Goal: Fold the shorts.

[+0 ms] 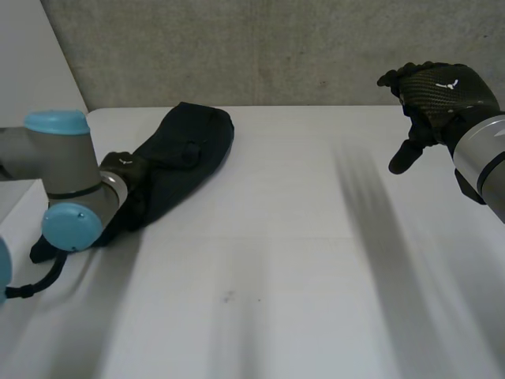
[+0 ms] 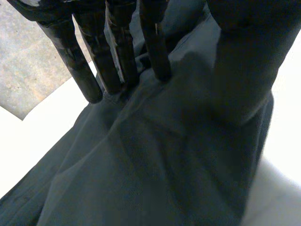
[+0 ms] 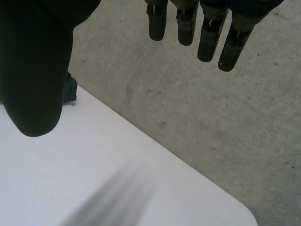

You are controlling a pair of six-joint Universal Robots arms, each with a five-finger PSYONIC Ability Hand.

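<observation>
Resting the left robot hand, fingers straight and apart, on the near end of the dark shorts lying bunched at the bench's left. Holding the right robot hand raised farther right, fingers loosely apart, gripping nothing.

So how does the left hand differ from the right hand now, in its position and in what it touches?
The left hand is low on the shorts, with straight fingers on the dark cloth; the right hand touches nothing. The left hand is at the table's left side; the right hand is raised at its right side, far from the shorts. Both are black and open.
</observation>
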